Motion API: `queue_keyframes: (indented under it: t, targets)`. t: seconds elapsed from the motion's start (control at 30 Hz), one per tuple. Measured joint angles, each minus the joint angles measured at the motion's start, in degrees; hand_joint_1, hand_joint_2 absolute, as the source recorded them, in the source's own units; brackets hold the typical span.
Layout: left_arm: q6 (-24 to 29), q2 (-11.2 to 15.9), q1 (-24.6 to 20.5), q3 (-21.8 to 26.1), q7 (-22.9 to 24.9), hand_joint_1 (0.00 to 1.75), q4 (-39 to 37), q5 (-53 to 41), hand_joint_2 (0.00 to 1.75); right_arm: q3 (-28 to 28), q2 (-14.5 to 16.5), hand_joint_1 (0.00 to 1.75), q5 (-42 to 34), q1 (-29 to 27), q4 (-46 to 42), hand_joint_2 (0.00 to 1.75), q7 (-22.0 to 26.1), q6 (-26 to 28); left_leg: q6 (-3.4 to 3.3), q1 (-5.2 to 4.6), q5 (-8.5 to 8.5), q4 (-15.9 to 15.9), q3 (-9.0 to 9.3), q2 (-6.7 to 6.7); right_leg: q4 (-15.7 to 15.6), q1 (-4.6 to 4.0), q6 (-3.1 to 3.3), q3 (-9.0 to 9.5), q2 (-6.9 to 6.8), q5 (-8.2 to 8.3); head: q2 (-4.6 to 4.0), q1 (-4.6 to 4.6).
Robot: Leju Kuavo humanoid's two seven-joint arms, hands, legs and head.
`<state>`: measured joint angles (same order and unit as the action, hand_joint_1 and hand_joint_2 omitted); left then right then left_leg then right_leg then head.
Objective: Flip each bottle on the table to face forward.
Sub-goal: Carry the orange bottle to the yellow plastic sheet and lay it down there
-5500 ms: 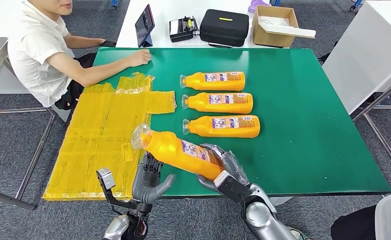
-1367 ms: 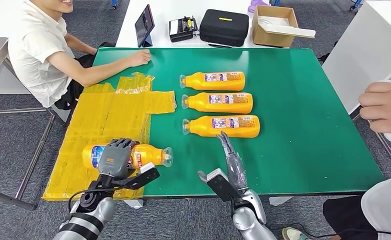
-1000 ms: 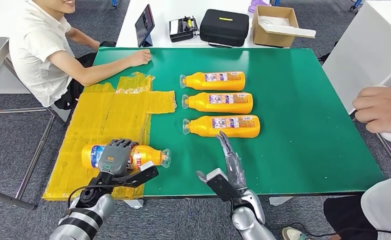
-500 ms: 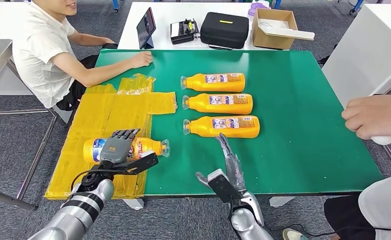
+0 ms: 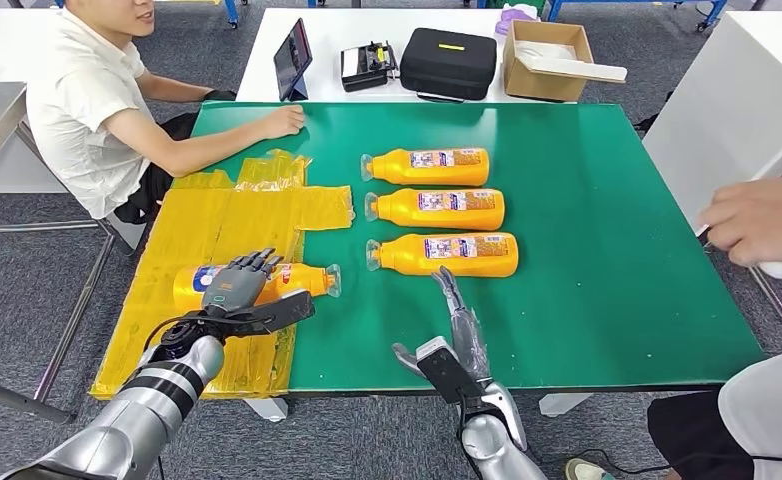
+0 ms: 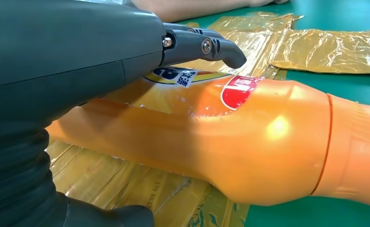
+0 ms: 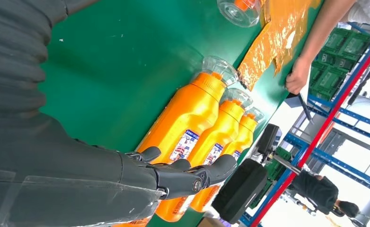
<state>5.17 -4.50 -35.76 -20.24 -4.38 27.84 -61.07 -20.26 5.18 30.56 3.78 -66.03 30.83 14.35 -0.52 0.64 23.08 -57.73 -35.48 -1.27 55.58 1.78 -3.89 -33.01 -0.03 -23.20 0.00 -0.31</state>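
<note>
There are four orange bottles on the green table [image 5: 607,200], all lying on their sides. Three lie in a column in the middle: the far bottle [image 5: 427,166], the middle bottle [image 5: 437,208] and the near bottle [image 5: 445,254], all with caps to the left and labels up. The fourth bottle [image 5: 267,283] lies apart at the near left, partly on the yellow sheet [image 5: 217,230], with its cap to the right.

The left hand [image 5: 235,292] rests over the fourth bottle, fingers spread on top and thumb at the near side; if it really grips I cannot tell. The right hand [image 5: 459,322] is flat just before the near bottle, fingers straight and close together, holding nothing.

One person [image 5: 87,100] sits at the far left with a hand on the table. A second person's hand [image 5: 762,222] is at the right edge.

Compared with half a second ago, the fourth bottle with the left hand is a little farther from the near edge, and the right hand has not moved.
</note>
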Motion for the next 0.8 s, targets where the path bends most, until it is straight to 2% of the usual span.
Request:
queue_keyframes:
  t: [0.2,0.37,0.57,0.8]
  targets:
    - [0.06,0.02,-0.16,0.21,-1.56,0.0,-0.46,1.25,1.75,0.04,-0.02,0.0,-0.46,0.02,0.72,1.75,0.44,0.08,0.0,0.0,-0.01,0.01,0.05,0.0,0.0,0.0,0.0,0.03,0.0,0.0,0.0,0.0]
    - [1.48,-0.19,0.58,0.52,-5.49,0.0,0.25,4.08,1.75,0.06,-0.02,0.0,-0.81,0.03,1.05,1.75,0.76,0.32,-0.01,-0.01,-0.02,0.0,0.06,-0.02,0.0,0.01,0.0,0.03,-0.01,0.0,0.0,0.0]
    - [2.84,-1.09,5.15,0.51,-9.65,0.0,6.82,9.16,1.75,0.1,-0.03,0.0,-0.74,-0.28,1.02,1.75,0.87,1.02,-0.02,-0.02,-0.02,0.0,-0.05,-0.06,-0.01,0.03,-0.01,-0.1,-0.04,0.0,0.0,0.01]
    - [3.04,-1.57,9.14,0.15,-9.92,0.0,13.09,10.97,1.75,0.32,-0.02,0.0,-0.74,-0.93,0.97,1.75,1.08,1.1,-0.01,-0.01,-0.01,-0.01,-0.25,0.0,-0.01,0.01,-0.02,-0.32,-0.02,0.02,0.0,0.0]
